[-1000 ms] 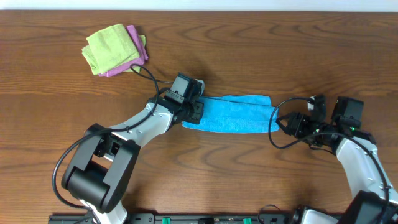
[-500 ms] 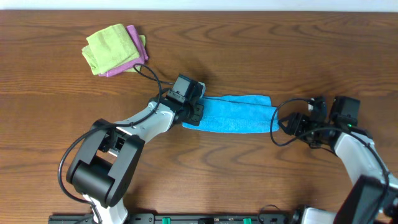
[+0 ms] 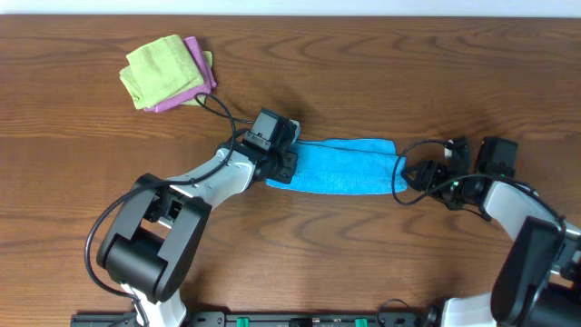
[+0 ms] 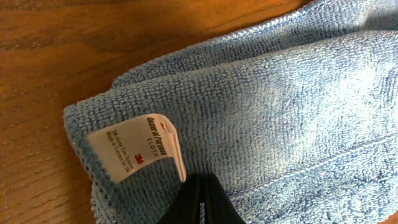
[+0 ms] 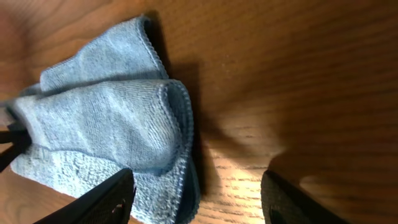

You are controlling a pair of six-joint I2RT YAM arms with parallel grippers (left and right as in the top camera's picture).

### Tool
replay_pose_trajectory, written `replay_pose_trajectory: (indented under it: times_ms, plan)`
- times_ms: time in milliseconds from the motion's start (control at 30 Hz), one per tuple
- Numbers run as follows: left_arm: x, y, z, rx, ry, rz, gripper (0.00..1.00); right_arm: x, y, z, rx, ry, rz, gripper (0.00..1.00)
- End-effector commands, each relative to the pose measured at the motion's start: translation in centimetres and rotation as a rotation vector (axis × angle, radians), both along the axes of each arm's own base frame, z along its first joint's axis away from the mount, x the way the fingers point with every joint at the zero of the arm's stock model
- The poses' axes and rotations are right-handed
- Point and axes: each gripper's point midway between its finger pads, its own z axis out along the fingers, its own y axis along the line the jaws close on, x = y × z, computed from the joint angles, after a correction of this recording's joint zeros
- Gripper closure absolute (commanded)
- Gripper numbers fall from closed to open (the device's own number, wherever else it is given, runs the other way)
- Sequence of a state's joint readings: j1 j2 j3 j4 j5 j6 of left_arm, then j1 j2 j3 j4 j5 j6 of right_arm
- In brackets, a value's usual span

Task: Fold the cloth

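Brown wood-grain table (image 3: 363, 73), filling the overhead view edge to edge. Carries the cloth (image 3: 349, 166) near the middle: bright blue, lying flat as a long narrow strip running left to right, folded over on itself along its length. At the strip's left end, left hand (image 3: 283, 162), set down on the fabric, arm reaching in from the lower left. From the left wrist (image 4: 199, 202): fingers pressed together into one dark wedge, tips down on the blue pile (image 4: 280, 112) just beside the white tag (image 4: 134, 149); cannot tell whether any fabric is nipped between them. Tag sewn at the corner, standing a little off the surface, printed side up, small lettering only partly readable. Layers of the fold visible at that corner, one edge curling over the other. At the strip's right end, right hand (image 3: 410, 173), lying low over the table and pointing left toward the cloth, near its edge. From the right wrist (image 5: 196, 199): spread wide, one finger (image 5: 102, 199) over the lower edge of the cloth (image 5: 106, 118), the other over bare wood, nothing gripped between them. Rounded fold of the cloth's end facing the gap, casting a dark shadow on the wood. Far off at the top left corner, well apart from both arms: lime-green cloth (image 3: 156, 68) folded on top of a pink cloth (image 3: 201, 73), the pink showing along the right and lower sides.
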State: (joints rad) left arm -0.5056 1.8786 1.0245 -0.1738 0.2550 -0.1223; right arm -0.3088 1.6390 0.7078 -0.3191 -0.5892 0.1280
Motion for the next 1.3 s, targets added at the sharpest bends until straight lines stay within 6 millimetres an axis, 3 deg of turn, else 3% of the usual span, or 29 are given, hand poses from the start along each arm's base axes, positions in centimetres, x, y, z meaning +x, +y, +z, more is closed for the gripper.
replay_pose_trajectory:
  times_ms: [0, 433, 867, 1267]
  plan:
    - [0.1, 0.2, -0.8, 0.024, 0.004, -0.014, 0.94, -1.3, 0.6, -1.6, 0.041, 0.067, 0.003, 0.33]
    - [0.2, 0.1, -0.7, 0.022, 0.001, -0.014, 0.94, -1.5, 1.6, -1.7, 0.055, 0.081, 0.028, 0.31]
    - [0.2, 0.1, -0.8, 0.023, 0.002, -0.014, 0.94, -1.5, 3.2, -4.9, 0.078, 0.139, 0.049, 0.35]
    - [0.2, 0.1, -0.7, 0.022, 0.002, -0.014, 0.94, -2.2, 4.4, -5.3, 0.060, 0.176, 0.086, 0.38]
